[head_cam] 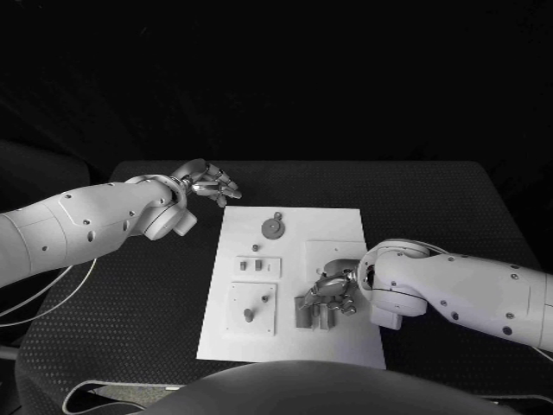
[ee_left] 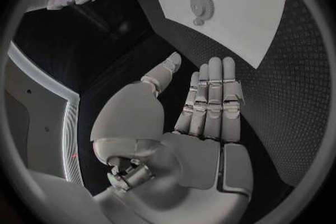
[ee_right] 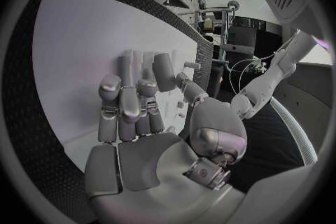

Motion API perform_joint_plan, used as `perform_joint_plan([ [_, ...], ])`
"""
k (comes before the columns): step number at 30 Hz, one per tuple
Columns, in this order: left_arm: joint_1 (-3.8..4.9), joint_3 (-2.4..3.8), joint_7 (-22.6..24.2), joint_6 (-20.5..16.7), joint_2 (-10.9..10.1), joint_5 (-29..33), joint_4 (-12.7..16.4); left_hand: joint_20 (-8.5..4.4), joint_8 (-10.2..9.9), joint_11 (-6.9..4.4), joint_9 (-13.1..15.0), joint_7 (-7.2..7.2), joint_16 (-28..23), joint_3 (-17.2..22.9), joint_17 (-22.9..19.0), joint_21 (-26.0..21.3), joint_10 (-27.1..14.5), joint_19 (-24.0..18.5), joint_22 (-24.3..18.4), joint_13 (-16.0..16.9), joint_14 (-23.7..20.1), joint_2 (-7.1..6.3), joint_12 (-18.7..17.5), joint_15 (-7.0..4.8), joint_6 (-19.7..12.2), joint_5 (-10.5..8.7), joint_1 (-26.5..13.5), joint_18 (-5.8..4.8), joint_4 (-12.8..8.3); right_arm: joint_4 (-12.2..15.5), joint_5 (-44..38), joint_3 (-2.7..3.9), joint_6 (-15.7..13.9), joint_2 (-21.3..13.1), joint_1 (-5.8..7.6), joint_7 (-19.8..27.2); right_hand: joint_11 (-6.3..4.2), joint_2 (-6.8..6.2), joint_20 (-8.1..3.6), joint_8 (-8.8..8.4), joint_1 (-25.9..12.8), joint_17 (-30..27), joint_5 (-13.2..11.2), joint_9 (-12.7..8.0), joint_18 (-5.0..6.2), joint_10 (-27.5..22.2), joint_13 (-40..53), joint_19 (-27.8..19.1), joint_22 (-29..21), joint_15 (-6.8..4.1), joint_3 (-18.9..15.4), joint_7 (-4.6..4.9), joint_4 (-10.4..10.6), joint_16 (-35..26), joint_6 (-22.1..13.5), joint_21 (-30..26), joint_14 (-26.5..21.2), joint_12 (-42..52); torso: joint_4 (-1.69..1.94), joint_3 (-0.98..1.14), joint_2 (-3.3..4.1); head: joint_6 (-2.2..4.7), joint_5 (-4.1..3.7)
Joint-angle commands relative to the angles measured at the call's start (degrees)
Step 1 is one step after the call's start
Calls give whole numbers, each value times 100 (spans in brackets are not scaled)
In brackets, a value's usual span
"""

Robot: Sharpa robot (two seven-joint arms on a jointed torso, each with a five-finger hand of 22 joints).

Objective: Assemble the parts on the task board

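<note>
The white task board (head_cam: 316,226) lies in the middle of the black table. On it I see a round grey gear part (head_cam: 273,227) at the far end, two small pieces (head_cam: 258,264) below it, and a square plate with a peg (head_cam: 253,308) near the front left. My left hand (head_cam: 209,182) hovers off the board's far left corner, fingers straight and together (ee_left: 210,101), holding nothing; the gear (ee_left: 201,0) lies to the right of them. My right hand (head_cam: 327,296) is low over the board's right near part, fingers curled, nothing visible in it.
The black table (head_cam: 127,285) has free surface on both sides of the board. A thin cable (head_cam: 53,294) hangs off the table's left edge under my left arm. My right forearm (head_cam: 476,294) crosses the right side of the table.
</note>
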Motion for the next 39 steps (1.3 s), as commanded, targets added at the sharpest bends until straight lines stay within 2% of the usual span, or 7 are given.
perform_joint_plan([
  [1, 5, 2, 30, 46, 9, 0, 8, 42, -4, -3, 3, -13, -38, -18, 10, -23, -39, -8, 6, -8, 17, 2, -15, 38, -26, 26, -46, 59, -12, 16, -61, -14, -32, 18, -27, 66, 3, 8, -28, -6, 17, 11, 12, 5, 447, -33, 9, -24, 0, -22, 29, 22, 18, -15, -67, -23, -4, 31, 0, 0, -1, 0, 4],
  [4, 5, 2, 27, 54, 6, 0, 7, 42, -4, -3, 3, -13, -40, -17, 12, -23, -39, -8, 7, -8, 17, 3, -15, 38, -26, 26, -46, 59, -11, 26, -181, -14, -111, 7, -28, 85, 1, 88, -29, 1, 24, 28, 12, 12, 447, -29, 10, -21, 4, -22, 41, 20, 19, -7, -56, -17, 10, 39, 0, 2, 1, 0, 10],
  [8, 5, 2, 29, 53, 6, -2, 7, 42, -3, -3, 4, -13, -42, -15, 15, -24, -39, -8, 7, -8, 18, 5, -15, 38, -26, 26, -44, 59, -11, 55, -280, -14, -169, -18, -28, 117, 1, 82, -28, 1, 14, 33, 11, 14, 447, -28, 10, -21, 7, -22, 30, 21, 12, -4, -56, -14, 15, 42, 2, 0, 0, 0, 7],
  [17, 5, 2, 24, 61, -5, -2, 9, 42, -3, -3, 4, -13, -45, -13, 20, -24, -39, -7, 9, -8, 20, 6, -14, 38, -25, 26, -42, 59, -11, 207, -559, -12, -298, -148, -27, 169, 1, -124, -26, -8, -155, 15, 12, 20, 447, -30, 0, -24, 6, -23, -16, 21, 84, -13, -66, -20, 4, 45, 0, 1, -1, 0, 20],
  [24, 5, 2, 18, 70, -8, -3, 10, 43, -3, -3, 4, -13, -48, -13, 25, -25, -38, -7, 10, -8, 21, 7, -13, 38, -25, 26, -42, 59, -10, 350, -768, -9, -401, -289, -26, 195, -1, -303, -46, -15, -246, -13, 12, 27, 447, -32, -12, -15, -1, -28, 73, 19, 189, -27, -75, -30, -14, 46, -3, 0, -2, 0, 26],
  [32, 5, 2, 4, 74, -16, -13, 10, 42, -4, -3, 3, -12, -50, -11, 29, -25, -38, -6, 11, -7, 23, 7, -13, 38, -26, 26, -40, 60, -10, 424, -836, -7, -405, -365, -23, 221, -1, -439, -61, -16, -244, -6, 13, 40, 447, -32, -18, 0, -4, -28, 177, 19, 271, -26, -78, -29, -5, 52, -1, 2, -1, 0, 27],
  [39, 5, 2, -3, 80, -17, -14, 11, 43, -4, -3, 3, -12, -53, -11, 34, -25, -38, -5, 12, -7, 25, 6, -12, 38, -26, 26, -41, 60, -10, 487, -1188, 7, -727, -430, -15, 411, 3, -527, -72, -29, -158, 6, 13, 46, 447, -31, -19, 15, -2, -27, 239, 25, 251, -20, -109, -22, 7, 62, -4, 0, -1, 0, 25],
])
